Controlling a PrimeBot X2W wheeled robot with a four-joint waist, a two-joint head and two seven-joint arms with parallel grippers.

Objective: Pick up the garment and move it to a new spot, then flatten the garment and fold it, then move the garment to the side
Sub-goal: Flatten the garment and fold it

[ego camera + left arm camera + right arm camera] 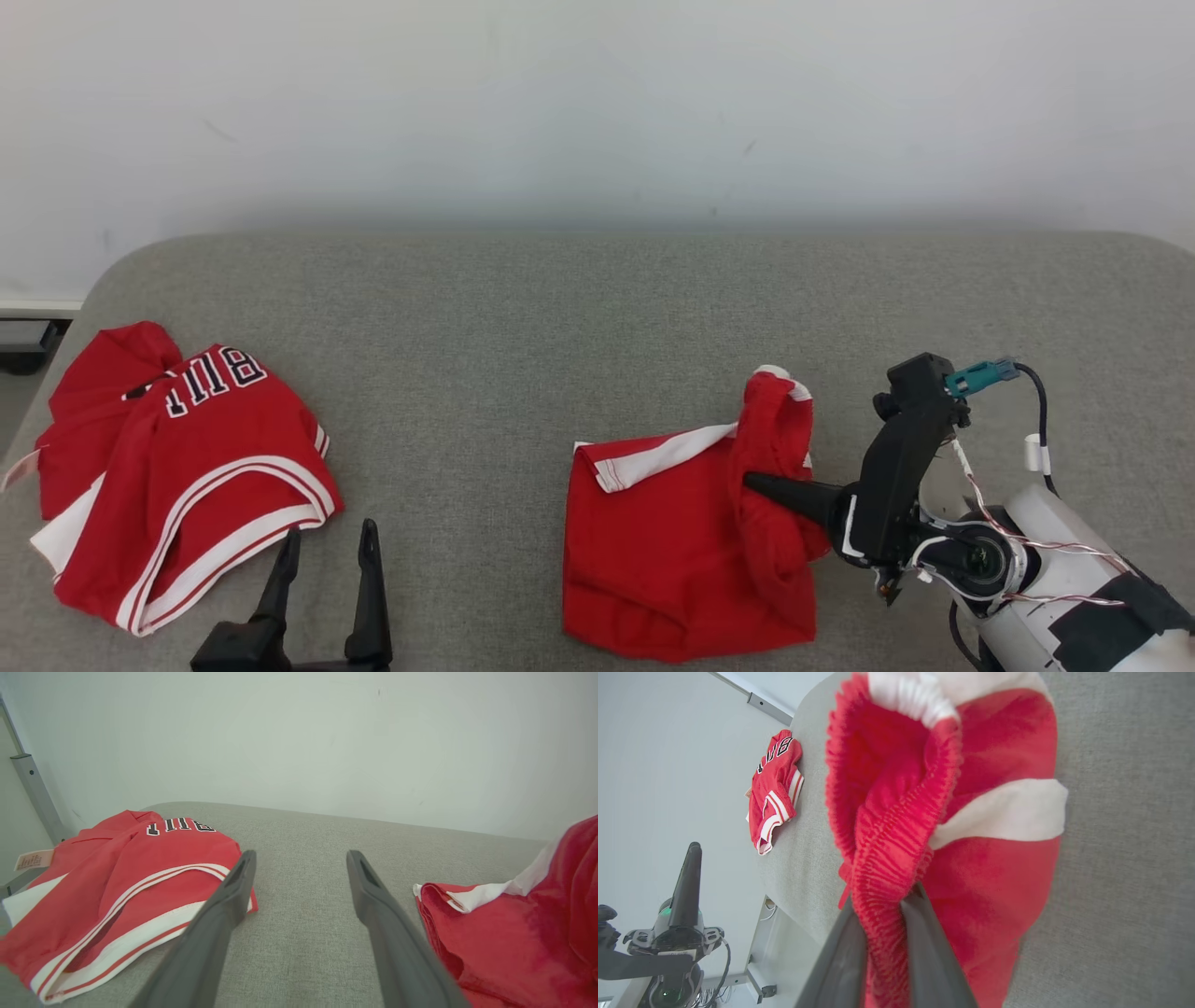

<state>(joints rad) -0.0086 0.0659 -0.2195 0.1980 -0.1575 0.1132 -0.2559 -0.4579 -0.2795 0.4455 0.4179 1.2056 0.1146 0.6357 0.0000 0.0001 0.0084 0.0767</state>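
Right pincer [885, 901] grips the red garment [672, 551] (by its waistband [896, 858])

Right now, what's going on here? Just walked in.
The right hand is clamped on the elastic waistband of the red shorts, which lie partly folded on the grey padded surface. The left hand is open and holds nothing, low beside a crumpled red jersey on the left. The shorts are not fully folded yet.
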